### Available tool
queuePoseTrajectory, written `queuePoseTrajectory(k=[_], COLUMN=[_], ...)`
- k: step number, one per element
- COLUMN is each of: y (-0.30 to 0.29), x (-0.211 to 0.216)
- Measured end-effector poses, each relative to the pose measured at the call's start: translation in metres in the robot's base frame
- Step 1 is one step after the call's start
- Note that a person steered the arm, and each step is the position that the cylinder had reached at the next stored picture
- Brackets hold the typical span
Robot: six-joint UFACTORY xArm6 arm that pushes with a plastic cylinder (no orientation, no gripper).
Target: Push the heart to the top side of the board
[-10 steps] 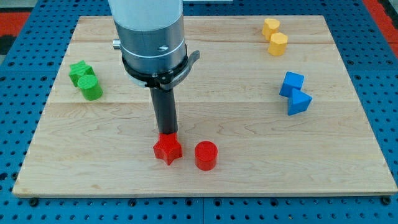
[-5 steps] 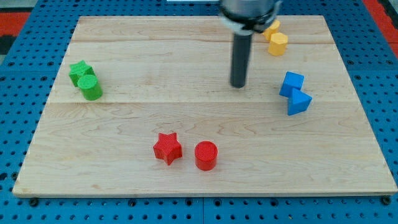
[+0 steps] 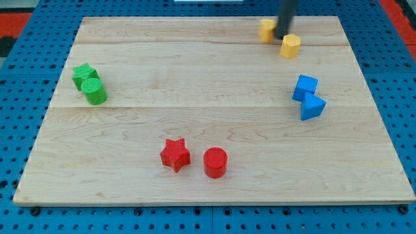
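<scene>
My tip (image 3: 283, 37) is at the view's top right, between two yellow blocks. The yellow block (image 3: 266, 29) just left of the tip lies near the board's top edge; it looks blurred and its shape is unclear, perhaps the heart. The second yellow block (image 3: 290, 46), with angled sides, sits just below and right of the tip. The tip looks to be touching or almost touching the left yellow block.
A blue cube (image 3: 305, 87) and a blue triangular block (image 3: 312, 106) sit at the right. A red star (image 3: 175, 155) and a red cylinder (image 3: 215, 162) lie at the bottom middle. A green star (image 3: 84, 73) and a green cylinder (image 3: 95, 91) stand at the left. The wooden board (image 3: 208, 117) rests on blue pegboard.
The rod went from the red star up and right to the yellow pair. The upper yellow block has slid left, away from the other. Other blocks have not moved.
</scene>
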State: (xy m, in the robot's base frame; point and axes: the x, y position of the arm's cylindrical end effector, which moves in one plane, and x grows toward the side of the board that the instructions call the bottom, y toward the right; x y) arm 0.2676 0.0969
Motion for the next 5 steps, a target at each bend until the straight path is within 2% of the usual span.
queuePoseTrajectory(k=[1,2,3,4,5], y=[-0.045,0.011,0.014,0.077,0.133], x=[-0.019,-0.019,-0.018,-0.056,-0.062])
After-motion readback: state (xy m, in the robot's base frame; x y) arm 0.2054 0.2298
